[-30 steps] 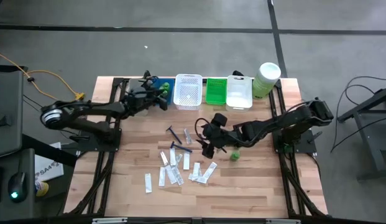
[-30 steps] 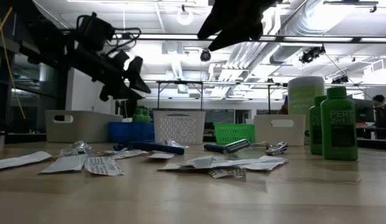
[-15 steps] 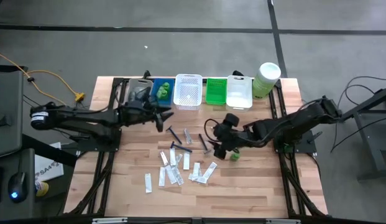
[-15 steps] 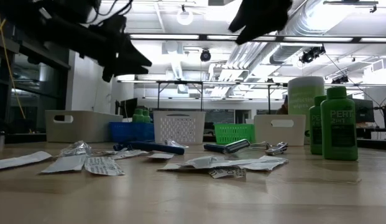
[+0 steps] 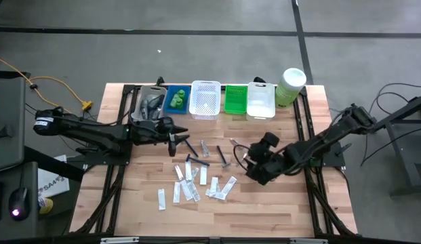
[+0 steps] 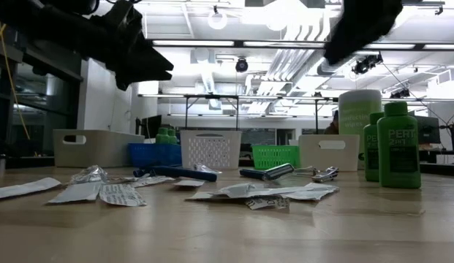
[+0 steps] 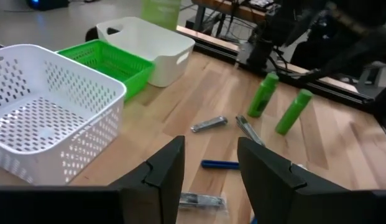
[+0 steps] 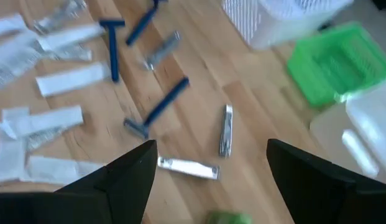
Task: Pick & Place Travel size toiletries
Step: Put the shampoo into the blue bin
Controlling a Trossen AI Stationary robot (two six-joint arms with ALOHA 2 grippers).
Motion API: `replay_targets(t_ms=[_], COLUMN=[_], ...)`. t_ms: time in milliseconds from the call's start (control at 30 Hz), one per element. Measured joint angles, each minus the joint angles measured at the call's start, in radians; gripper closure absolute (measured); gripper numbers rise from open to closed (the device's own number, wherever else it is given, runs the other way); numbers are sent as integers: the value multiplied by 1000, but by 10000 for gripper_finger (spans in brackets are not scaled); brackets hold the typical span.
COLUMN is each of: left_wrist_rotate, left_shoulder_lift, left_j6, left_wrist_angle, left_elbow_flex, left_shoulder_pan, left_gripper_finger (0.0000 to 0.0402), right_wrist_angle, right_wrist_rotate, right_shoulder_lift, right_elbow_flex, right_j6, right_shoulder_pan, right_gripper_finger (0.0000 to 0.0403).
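Two green bottles (image 6: pixel 397 145) at right of low view, lettered "PERT 2in1". About ten white sachets (image 5: pixel 194 184) scattered mid-surface, three blue razors (image 5: pixel 188 144) beside. Left gripper (image 5: pixel 175 133) above razors, jaws apart, empty. Right gripper (image 5: pixel 254 165) centre-right, jaws wide, holding nothing.

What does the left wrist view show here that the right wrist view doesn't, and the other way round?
Only the left wrist view: two green bottles standing on the wood, the white perforated basket's inside, and the left gripper open and empty. Only the right wrist view: the white sachets, all three blue razors, and the right gripper open and empty. Both share the green basket and silvery nail clippers on the table.
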Motion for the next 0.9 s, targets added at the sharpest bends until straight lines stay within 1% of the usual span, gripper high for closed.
replay_targets(t_ms=[200, 267, 367, 467, 567, 667, 767, 900], left_wrist_rotate=[1, 1, 1, 2, 2, 2, 2, 2], left_shoulder_lift=[0, 0, 0, 0, 0, 0, 0, 0], left_j6=[0, 0, 0, 0, 0, 0, 0, -1], left_wrist_angle=[-10, -14, -13, -12, -13, -14, -17, -18], left_elbow_flex=[0, 0, 0, 0, 0, 0, 0, 0], left_shoulder_pan=[-11, -11, -11, -11, -11, -11, -11, -11], left_gripper_finger=[255, 255, 255, 255, 255, 255, 255, 255], right_wrist_angle=[0, -3, -16, -71, -142, -147, -166, -248], right_wrist_rotate=[-36, -57, -120, -160, -128, -102, -96, -98], right_shoulder_lift=[0, -4, -14, -12, -13, -13, -14, -13], right_elbow_flex=[-106, -116, -117, -116, -116, -116, -116, -120], right_j6=[184, 224, 269, 340, 427, 467, 519, 602], right_shoulder_pan=[55, 68, 84, 85, 81, 69, 67, 70], right_gripper_finger=[106, 106, 106, 106, 106, 106, 106, 106])
